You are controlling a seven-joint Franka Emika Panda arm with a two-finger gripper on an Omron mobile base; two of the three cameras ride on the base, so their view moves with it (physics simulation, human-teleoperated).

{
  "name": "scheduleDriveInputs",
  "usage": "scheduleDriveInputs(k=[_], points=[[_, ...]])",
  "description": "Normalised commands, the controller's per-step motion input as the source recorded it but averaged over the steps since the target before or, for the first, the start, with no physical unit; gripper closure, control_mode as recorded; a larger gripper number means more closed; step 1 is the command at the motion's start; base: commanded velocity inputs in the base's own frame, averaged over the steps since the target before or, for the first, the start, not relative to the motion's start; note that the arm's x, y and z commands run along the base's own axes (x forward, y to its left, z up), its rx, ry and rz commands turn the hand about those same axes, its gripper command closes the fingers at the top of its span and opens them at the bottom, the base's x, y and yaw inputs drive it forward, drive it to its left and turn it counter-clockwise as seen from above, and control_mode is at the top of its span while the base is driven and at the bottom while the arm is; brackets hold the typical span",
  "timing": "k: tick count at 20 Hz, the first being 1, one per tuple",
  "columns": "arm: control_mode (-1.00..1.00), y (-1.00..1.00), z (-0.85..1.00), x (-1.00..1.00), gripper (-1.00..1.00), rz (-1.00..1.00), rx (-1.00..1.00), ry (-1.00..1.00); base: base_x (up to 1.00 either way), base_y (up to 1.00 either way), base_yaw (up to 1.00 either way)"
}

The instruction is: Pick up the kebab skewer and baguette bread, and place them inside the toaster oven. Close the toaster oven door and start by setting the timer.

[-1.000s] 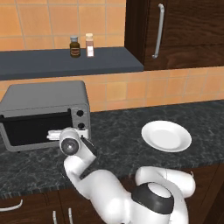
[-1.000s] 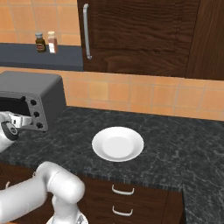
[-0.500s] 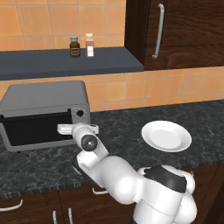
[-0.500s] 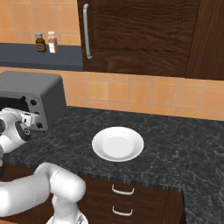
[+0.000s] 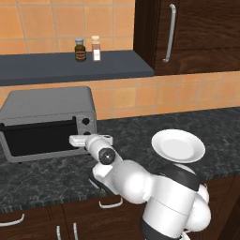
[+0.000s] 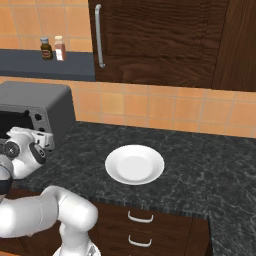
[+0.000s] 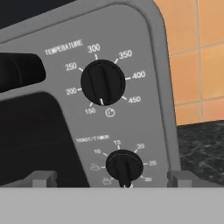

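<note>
Hand view showed the released gripper [image 7: 109, 178] straddling the timer knob [image 7: 124, 166] at 6 o'clock of the temperature knob [image 7: 103, 83]; centring before clenching seemed wise.

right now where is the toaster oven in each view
Left base view: toaster oven at middle left, on the counter, door shut, gripper open at its knob side.
Right base view: it sits at the left edge, partly cut off.
Hand view: close up, its knob panel with temperature knob and timer knob.
Shared landmark: the white plate shows in both base views.
</note>
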Motion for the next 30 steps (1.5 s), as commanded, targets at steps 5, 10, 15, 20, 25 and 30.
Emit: scheduleDriveInputs(k=[5,10,15,20,25,30], points=[[-1.0,-0.04,-0.04,0.14,-1.0,0.05,0.0,-0.06,0.0,0.0,0.0],[-1.0,0.0,-0.26,0.0,-1.0,0.0,0.0,0.0,0.0,0.0,0.0],[-1.0,0.0,0.0,0.04,-1.0,-0.07,0.0,0.0,0.0,0.0,0.0],[-1.0,0.21,0.04,0.0,-1.0,-0.02,0.0,0.0,0.0,0.0,0.0],[-1.0,0.05,0.22,0.05,-1.0,0.0,0.0,0.0,0.0,0.0,0.0],[-1.0,0.0,0.03,0.01,-1.0,-0.01,0.0,0.0,0.0,0.0,0.0]])
